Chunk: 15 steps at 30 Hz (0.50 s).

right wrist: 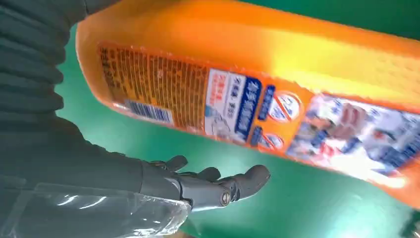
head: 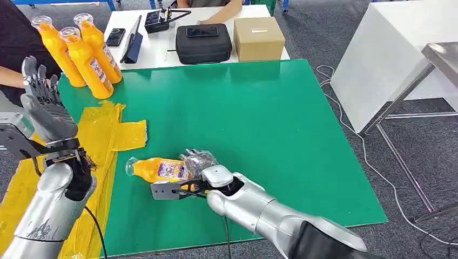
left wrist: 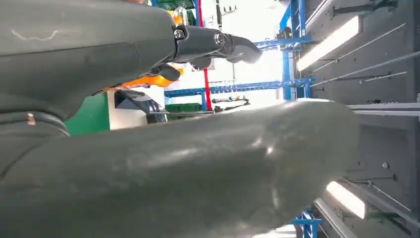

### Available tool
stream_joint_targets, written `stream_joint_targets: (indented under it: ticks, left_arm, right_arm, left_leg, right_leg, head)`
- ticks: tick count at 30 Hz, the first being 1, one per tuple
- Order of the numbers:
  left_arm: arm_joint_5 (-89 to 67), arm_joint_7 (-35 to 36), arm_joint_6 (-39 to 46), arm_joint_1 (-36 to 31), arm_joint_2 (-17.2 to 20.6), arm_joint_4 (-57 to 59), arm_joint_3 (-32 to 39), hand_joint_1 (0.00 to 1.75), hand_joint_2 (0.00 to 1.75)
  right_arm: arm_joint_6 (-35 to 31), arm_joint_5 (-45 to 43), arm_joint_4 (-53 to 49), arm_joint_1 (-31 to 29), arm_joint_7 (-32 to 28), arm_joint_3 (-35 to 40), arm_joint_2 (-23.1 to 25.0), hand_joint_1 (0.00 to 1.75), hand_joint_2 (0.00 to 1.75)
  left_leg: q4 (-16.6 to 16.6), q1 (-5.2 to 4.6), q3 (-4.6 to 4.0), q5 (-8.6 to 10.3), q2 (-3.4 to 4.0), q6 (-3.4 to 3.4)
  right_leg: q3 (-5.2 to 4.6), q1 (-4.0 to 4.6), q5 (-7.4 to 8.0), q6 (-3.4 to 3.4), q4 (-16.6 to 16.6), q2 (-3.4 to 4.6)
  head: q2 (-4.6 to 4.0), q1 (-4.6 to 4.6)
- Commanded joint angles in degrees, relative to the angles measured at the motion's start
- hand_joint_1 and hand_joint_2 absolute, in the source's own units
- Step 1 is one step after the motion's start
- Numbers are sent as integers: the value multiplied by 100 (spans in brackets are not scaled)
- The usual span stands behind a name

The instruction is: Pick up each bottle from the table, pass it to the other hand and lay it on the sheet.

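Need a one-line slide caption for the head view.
Right hand on a lying orange bottle on the green mat; left hand raised open above the yellow sheet.

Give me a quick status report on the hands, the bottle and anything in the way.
Right hand at lying orange bottle on green mat, grip unconfirmed. Left hand raised, open, empty. Yellow sheet bare nearby. Three standing bottles at far corner, clear of path.

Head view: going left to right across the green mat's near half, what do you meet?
Left hand raised with its fingers apart → yellow sheet → lying orange bottle → right hand at the bottle → bare green mat.
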Motion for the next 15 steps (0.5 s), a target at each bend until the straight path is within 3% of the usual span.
stream_joint_targets:
  ticks: [1,9,10,11,15]
  left_arm:
    - [104,2,49,29,-78,57,-31,0,0]
    - [182,-66,37,2,-116,163,-41,0,0]
    - [203,-75,44,0,-127,167,-35,0,0]
    - [220,-81,47,-4,-129,178,-34,0,0]
    - [221,-81,47,-5,-129,180,-34,0,0]
  right_arm:
    - [184,160,1114,-34,48,428,69,0,175]
    - [302,98,1630,97,71,476,186,0,175]
    - [271,83,1686,101,79,465,185,166,175]
    - [268,40,1753,111,83,433,185,175,175]
    - [265,41,1764,113,82,434,166,175,175]
  left_leg:
    - [-8,5,31,-10,-7,-13]
    - [-11,7,30,-5,-9,-12]
    - [-9,6,28,-3,-6,-9]
    - [-12,7,37,-3,-8,-12]
    - [-15,7,50,-3,-9,-14]
  right_leg:
    - [36,5,-11,-1,-13,-14]
    - [36,7,-7,-1,-17,-19]
    - [32,6,-6,-2,-15,-15]
    - [41,7,-7,-3,-18,-19]
    - [51,7,-6,-3,-22,-21]
  head:
    - [0,-2]
    - [0,2]
    - [0,-4]
    - [2,0]
    - [2,-2]
